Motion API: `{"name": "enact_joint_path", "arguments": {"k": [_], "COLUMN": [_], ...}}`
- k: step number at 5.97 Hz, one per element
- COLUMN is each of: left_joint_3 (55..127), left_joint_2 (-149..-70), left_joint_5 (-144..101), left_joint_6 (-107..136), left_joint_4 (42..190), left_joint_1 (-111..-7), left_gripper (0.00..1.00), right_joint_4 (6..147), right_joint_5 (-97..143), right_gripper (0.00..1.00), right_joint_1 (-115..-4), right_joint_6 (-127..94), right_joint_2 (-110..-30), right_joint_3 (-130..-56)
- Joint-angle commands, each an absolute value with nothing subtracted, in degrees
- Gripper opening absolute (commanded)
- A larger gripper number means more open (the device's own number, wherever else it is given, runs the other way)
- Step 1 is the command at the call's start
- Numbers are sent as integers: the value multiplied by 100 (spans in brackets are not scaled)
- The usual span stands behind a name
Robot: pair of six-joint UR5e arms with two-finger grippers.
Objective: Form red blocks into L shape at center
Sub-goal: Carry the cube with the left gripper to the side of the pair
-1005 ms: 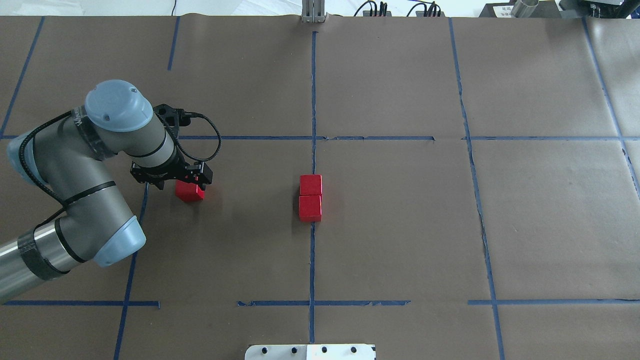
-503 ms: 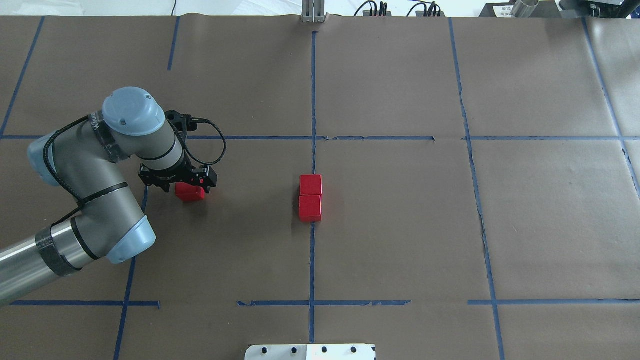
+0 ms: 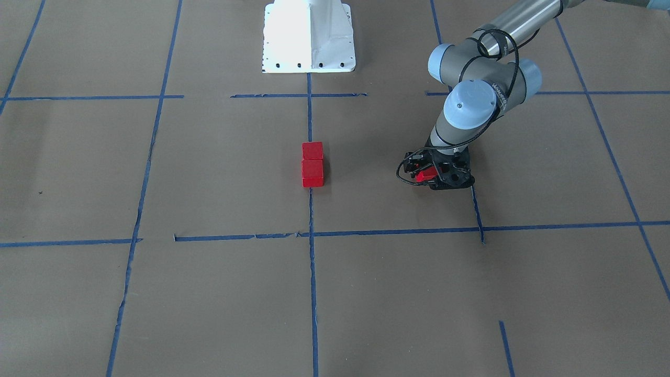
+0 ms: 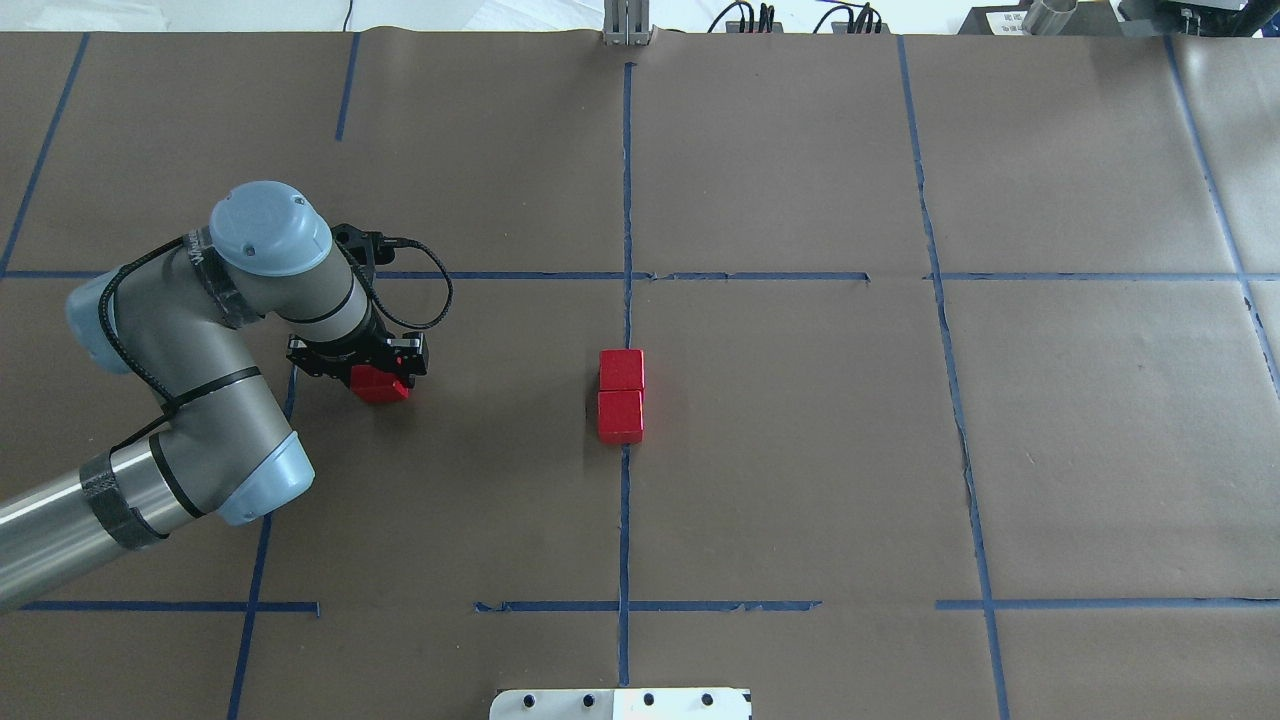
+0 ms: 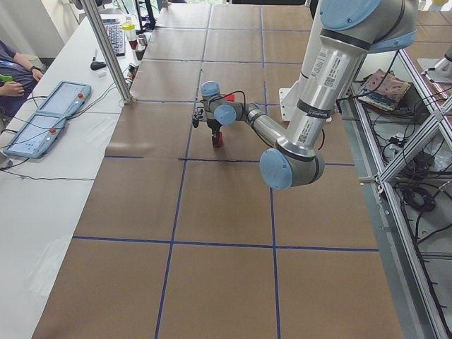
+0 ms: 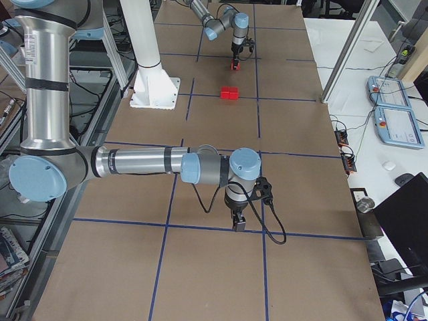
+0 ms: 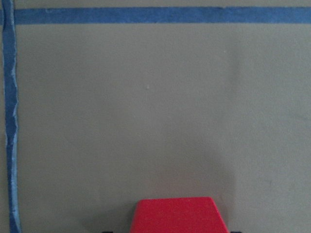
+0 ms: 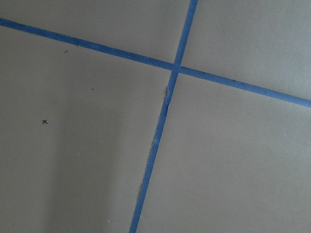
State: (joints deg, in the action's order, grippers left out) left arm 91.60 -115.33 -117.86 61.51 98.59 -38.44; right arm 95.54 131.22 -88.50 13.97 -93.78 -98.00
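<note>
My overhead camera looks down from behind me; the front one faces me. Both share the two joined red blocks (image 4: 621, 412).

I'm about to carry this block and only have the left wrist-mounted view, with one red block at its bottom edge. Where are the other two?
Observer: The other two red blocks sit touching, one behind the other, on the tape line splitting the center.
Operator: Which way from mine?
Observer: To the robot's right of your block, which the left gripper straddles inside the center's left border.
Operator: Right arm nearby?
Observer: No, the right gripper hangs far off, near a tape crossing.
</note>
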Motion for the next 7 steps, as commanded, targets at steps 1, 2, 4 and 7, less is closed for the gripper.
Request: {"name": "enact_joint_path", "arguments": {"k": [1,2,4,7], "left_joint_3": [9228,9237,9325,9194], "left_joint_2": [-11610,-11932,-12242,-12716], "left_joint_5": [-11777,-11769,-11647,-11294], "left_joint_6": [6275,7015,9985,14506], "left_joint_4": [9835,9783,9800,9817], "left_joint_1": [-3911,-4033,-4008,-3508], "left_gripper": [8,8,8,10], "right_joint_4": [9554,9554,9554,9554], "right_joint_5": [13122,13122,13122,13122], "right_gripper": [100,100,100,100], "right_joint_1": [-8851,-8851,-8851,-8851], "right_joint_6": [1397,1397,1397,1406], "right_joint_2": [-9378,-9378,-9378,-9378], "right_joint_3": [-9791,-9791,-9791,-9791]}}
